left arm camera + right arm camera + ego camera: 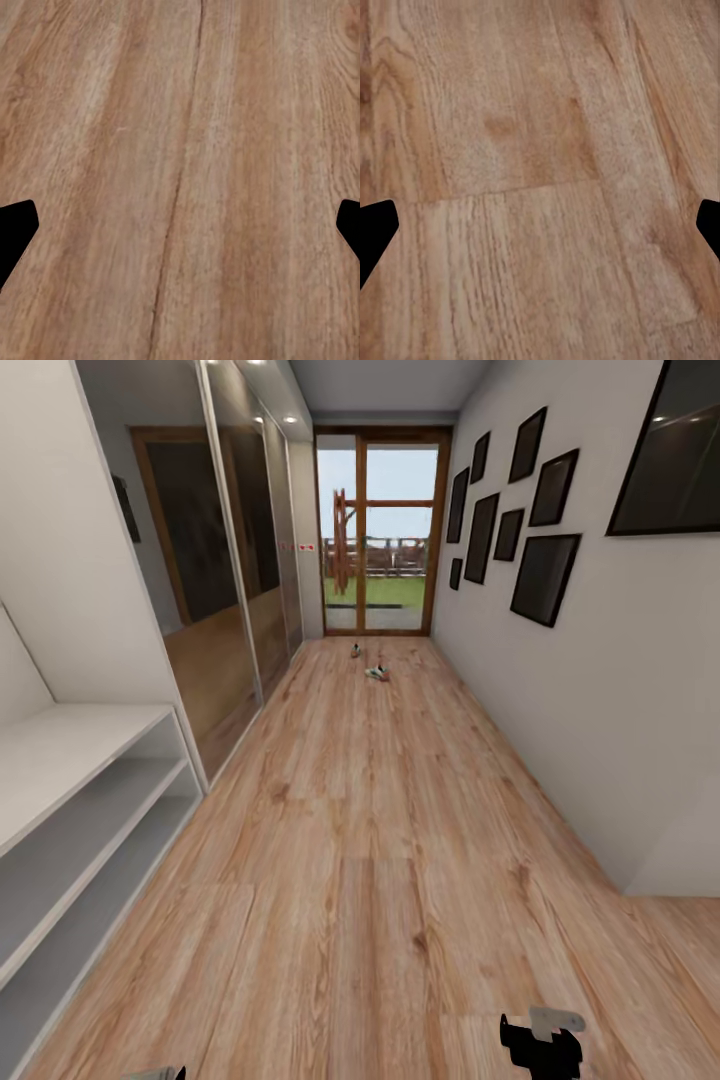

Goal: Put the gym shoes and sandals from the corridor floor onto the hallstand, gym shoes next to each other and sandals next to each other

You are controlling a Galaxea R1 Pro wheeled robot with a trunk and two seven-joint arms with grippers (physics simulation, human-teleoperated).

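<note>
Facing down corridor: gym shoes (377,673) far off on corridor floor (380,880), hallstand (70,800) at left. Left tool (180,225), right tool (540,225) wide open, empty, ready for pickup.

The hallstand (90,780) stands at the left wall; two gym shoes (377,673) lie far ahead on the corridor floor (380,860), before the glass door (380,530).

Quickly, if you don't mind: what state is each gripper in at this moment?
Left gripper: open, holding nothing, above the corridor floor.
Right gripper: open, holding nothing, also over bare floor.
</note>
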